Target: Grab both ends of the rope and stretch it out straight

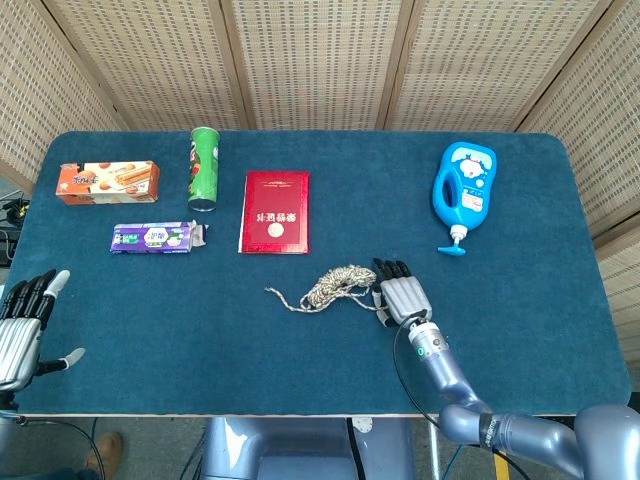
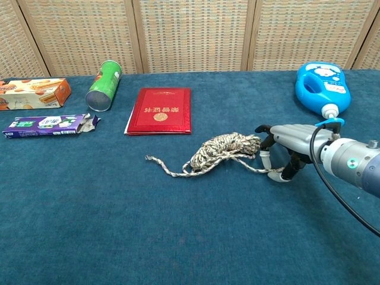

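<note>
A speckled rope [image 1: 335, 283] lies mid-table in a loose bundle [image 2: 224, 148]. One free end [image 2: 148, 158] trails left, and the other end [image 2: 268, 170] runs right under my right hand. My right hand [image 1: 401, 296] arches over that right end [image 2: 291, 142], fingers curved down and apart, with the thumb tip right by the strand; nothing is gripped. Over the table's near left corner my left hand [image 1: 22, 328] hangs with its fingers spread, far from the rope. The chest view does not show the left hand.
A red booklet [image 1: 275, 212] lies just behind the rope. At the back left are a green can [image 1: 203, 168], an orange biscuit box [image 1: 107, 182] and a purple packet [image 1: 155, 237]. A blue bottle [image 1: 464, 190] lies at the back right.
</note>
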Controlling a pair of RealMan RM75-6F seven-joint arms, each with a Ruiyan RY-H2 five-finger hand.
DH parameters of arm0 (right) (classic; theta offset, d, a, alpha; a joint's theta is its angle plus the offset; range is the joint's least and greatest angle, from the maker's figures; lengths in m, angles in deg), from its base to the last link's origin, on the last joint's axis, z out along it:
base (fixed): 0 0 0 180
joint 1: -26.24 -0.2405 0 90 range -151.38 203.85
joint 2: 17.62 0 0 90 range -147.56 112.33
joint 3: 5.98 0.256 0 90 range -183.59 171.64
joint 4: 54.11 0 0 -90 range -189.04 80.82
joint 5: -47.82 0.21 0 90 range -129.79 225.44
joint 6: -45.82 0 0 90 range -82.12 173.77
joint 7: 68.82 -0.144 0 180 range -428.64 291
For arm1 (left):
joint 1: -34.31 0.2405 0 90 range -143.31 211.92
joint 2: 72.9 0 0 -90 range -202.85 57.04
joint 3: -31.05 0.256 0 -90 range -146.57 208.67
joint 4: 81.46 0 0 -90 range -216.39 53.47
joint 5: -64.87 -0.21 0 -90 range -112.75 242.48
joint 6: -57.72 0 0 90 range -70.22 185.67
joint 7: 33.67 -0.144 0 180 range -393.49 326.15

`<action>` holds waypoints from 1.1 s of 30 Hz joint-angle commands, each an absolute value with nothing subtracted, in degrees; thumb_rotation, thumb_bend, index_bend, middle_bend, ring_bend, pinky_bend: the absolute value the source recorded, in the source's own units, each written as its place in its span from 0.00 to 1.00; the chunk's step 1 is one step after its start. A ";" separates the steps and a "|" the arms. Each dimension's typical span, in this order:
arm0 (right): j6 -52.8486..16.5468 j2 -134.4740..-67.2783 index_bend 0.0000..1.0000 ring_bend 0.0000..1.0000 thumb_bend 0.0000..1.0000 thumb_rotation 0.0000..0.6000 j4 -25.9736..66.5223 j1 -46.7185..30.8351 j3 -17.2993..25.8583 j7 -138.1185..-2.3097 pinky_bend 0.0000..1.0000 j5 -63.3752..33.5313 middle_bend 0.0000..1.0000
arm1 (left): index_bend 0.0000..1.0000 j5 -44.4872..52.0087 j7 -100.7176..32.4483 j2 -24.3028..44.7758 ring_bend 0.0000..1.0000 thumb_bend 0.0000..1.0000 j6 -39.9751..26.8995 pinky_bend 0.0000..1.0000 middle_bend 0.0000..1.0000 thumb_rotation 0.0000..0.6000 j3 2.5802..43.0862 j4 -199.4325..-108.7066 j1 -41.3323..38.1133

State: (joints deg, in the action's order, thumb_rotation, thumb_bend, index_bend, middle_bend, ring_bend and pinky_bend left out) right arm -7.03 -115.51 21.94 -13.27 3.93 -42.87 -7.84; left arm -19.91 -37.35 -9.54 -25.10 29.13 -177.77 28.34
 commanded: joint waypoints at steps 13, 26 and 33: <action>-7.42 -115.33 0.62 0.00 0.54 1.00 22.04 -13.33 3.71 -43.70 0.00 -8.10 0.00 | 0.00 -19.87 -37.79 -9.21 0.00 0.00 -24.76 0.00 0.00 1.00 29.00 -177.79 27.95; -8.20 -114.94 0.65 0.00 0.54 1.00 22.67 -13.36 3.18 -42.58 0.00 -8.51 0.00 | 0.24 -23.75 -34.29 -4.70 0.00 0.15 -14.41 0.00 0.00 1.00 24.53 -170.76 15.82; -8.18 -114.80 0.65 0.00 0.54 1.00 23.21 -13.64 3.24 -41.89 0.00 -8.17 0.00 | 0.30 -23.95 -37.08 -1.59 0.00 0.18 -3.69 0.00 0.00 1.00 23.30 -167.29 6.99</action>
State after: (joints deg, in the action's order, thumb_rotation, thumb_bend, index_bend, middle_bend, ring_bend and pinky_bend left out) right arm -8.19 -114.82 23.20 -13.64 3.23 -41.88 -8.15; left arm -23.73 -35.64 -3.14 -7.00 24.08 -168.62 10.09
